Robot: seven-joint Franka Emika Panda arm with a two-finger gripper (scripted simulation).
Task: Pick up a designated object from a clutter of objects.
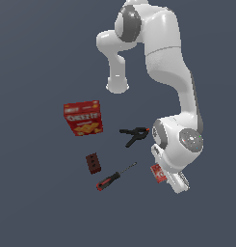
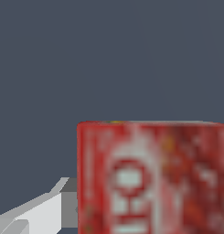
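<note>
The small red box (image 2: 152, 178) is filling the near part of the wrist view, its face blurred, red with a whitish label and pale lettering that cannot be read. A pale grey finger (image 2: 35, 212) is showing just beside one edge of it; whether it is touching the box, and how far the fingers are standing open, I cannot tell.

In the exterior view the white arm (image 1: 170, 62) is bending down over the right side of the grey table (image 1: 37, 202), and its wrist is covering most of the small red box (image 1: 158, 172), leaving only a red and white corner peeking out. The fingers (image 1: 179, 185) are hidden there.

To the left, the red cracker box (image 1: 83, 117) is lying farthest off. The black clamp with orange tips (image 1: 134, 134) is lying just left of the wrist. Nearer, the screwdriver (image 1: 114, 177) is lying slantwise, with the dark red block (image 1: 93, 162) just beside its handle end.
</note>
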